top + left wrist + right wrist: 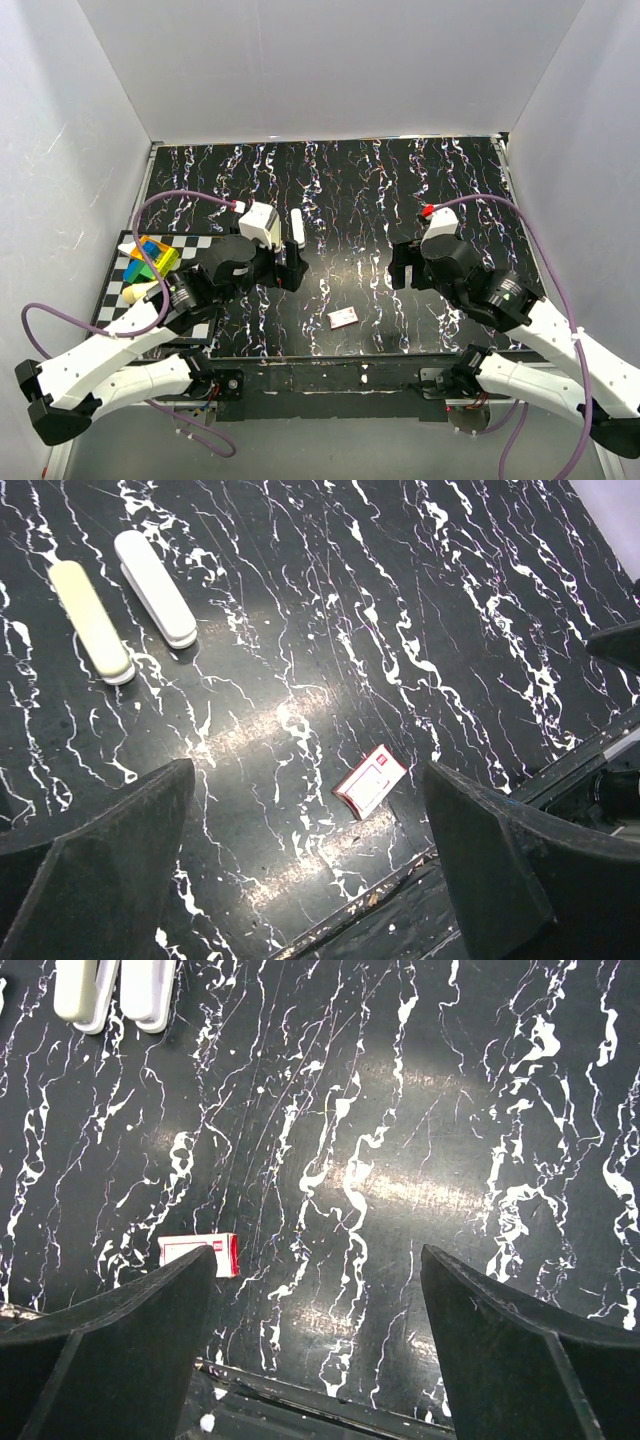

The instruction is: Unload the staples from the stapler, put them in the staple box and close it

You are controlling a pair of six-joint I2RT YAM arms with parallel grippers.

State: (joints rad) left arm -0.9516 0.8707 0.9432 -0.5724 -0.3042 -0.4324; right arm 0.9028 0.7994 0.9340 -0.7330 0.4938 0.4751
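Left of centre on the tabletop, stapler lies ungripped; left claw and right claw gape wide, empty; unloading seemingly not yet done.

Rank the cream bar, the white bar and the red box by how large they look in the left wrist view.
Largest: the white bar and the cream bar. They are too alike in length and width to rank.
Smallest: the red box, clearly shorter than either bar.

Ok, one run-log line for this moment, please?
left gripper: open, empty | right gripper: open, empty | stapler: on mat, ungripped | small red-white box: on mat near front edge
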